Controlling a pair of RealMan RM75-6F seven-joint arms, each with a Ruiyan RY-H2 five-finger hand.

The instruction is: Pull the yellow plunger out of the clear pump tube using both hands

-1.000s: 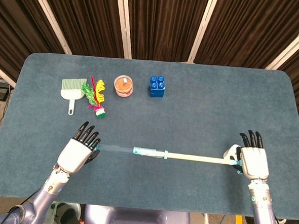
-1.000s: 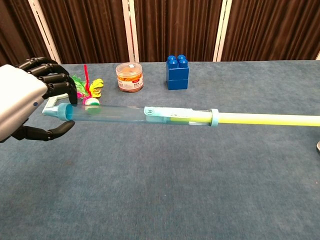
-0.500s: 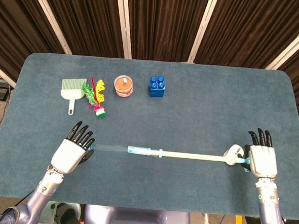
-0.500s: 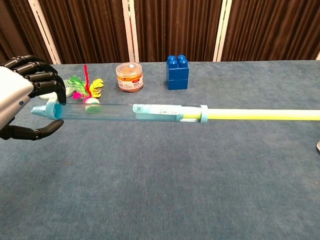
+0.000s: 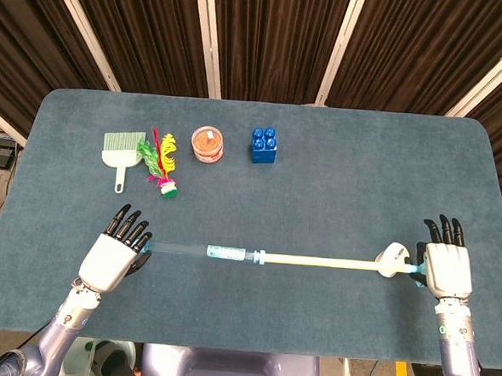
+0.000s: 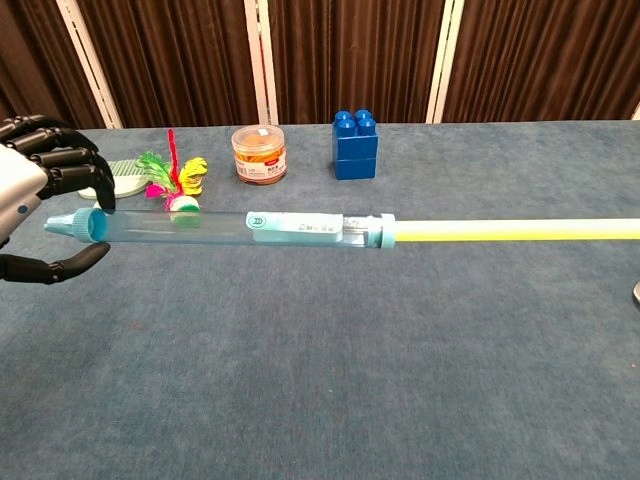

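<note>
The clear pump tube (image 5: 200,251) (image 6: 225,227) hangs level above the table's front half. My left hand (image 5: 110,254) (image 6: 35,195) grips its capped left end. The yellow plunger rod (image 5: 319,262) (image 6: 510,231) sticks far out of the tube's right collar (image 6: 384,231). Its light blue handle (image 5: 391,259) sits in the grip of my right hand (image 5: 446,268), which shows only in the head view. None of the yellow rod shows inside the tube near the collar.
Along the far side stand a blue block (image 5: 264,144) (image 6: 355,145), a small round jar (image 5: 207,143) (image 6: 259,153), a feathered shuttlecock (image 5: 161,165) (image 6: 173,181) and a pale green brush (image 5: 122,152). The blue cloth table (image 5: 345,185) runs wide around them.
The two hands have drawn apart: the left hand carried the tube leftward, the right hand moved the handle rightward, and more yellow rod has come out of the tube.
</note>
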